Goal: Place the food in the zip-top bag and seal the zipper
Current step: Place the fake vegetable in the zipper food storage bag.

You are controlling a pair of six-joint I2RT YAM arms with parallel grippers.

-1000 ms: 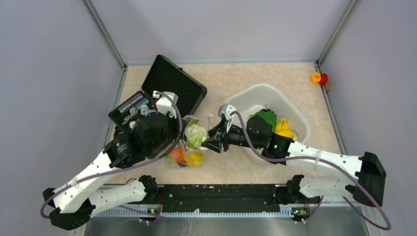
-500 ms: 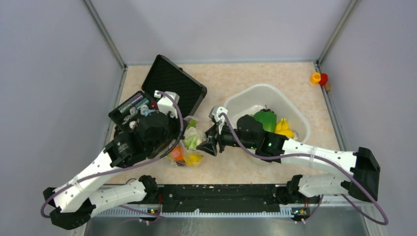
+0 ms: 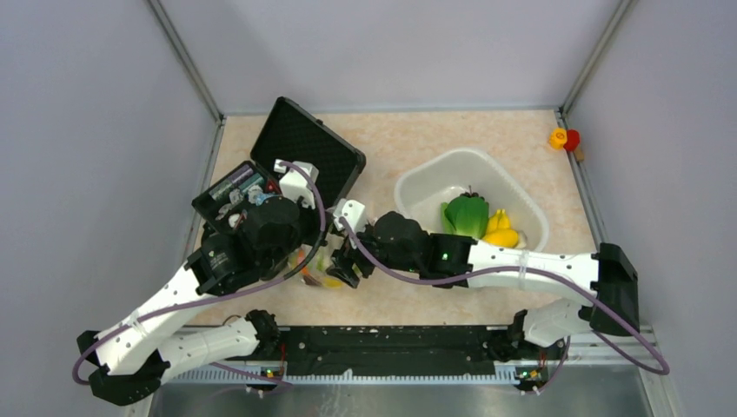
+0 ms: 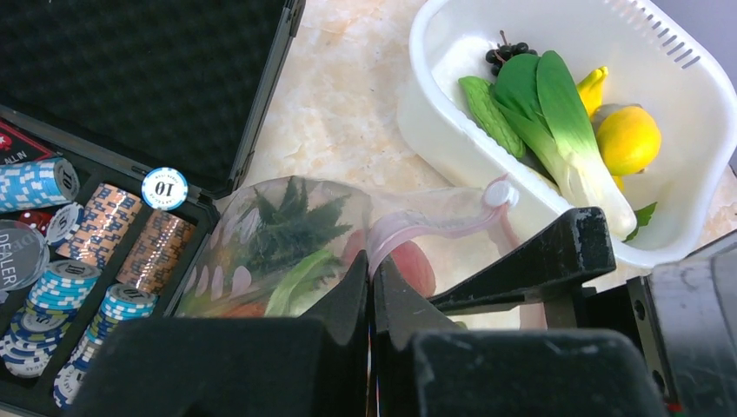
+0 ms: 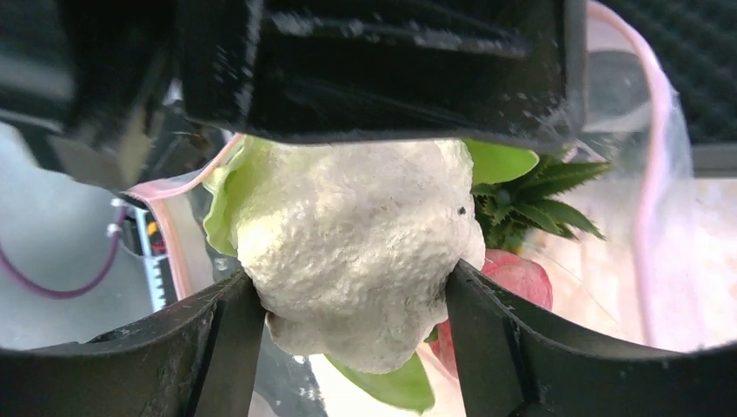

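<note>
The clear zip-top bag (image 4: 287, 243) lies between the black case and the white tub, with a pineapple (image 4: 291, 228) and a peach (image 4: 415, 265) inside. My left gripper (image 4: 372, 271) is shut on its pink zipper strip (image 4: 434, 224) and holds the mouth up. My right gripper (image 5: 352, 317) is open around the white cauliflower (image 5: 356, 252) at the bag's mouth (image 3: 335, 265), the pink strip (image 5: 654, 200) around it. A green leafy stalk (image 3: 467, 217), a yellow lemon (image 3: 502, 235) and dark fruit (image 4: 508, 52) lie in the tub.
An open black case (image 3: 287, 165) with poker chips (image 4: 87, 252) stands at the left. The white oval tub (image 3: 417, 178) sits at the right centre. A small orange and red toy (image 3: 563, 138) lies at the far right corner. Grey walls enclose the table.
My right arm has moved a little left with the cauliflower at the bag's mouth by the left gripper. The left gripper has kept its hold.
</note>
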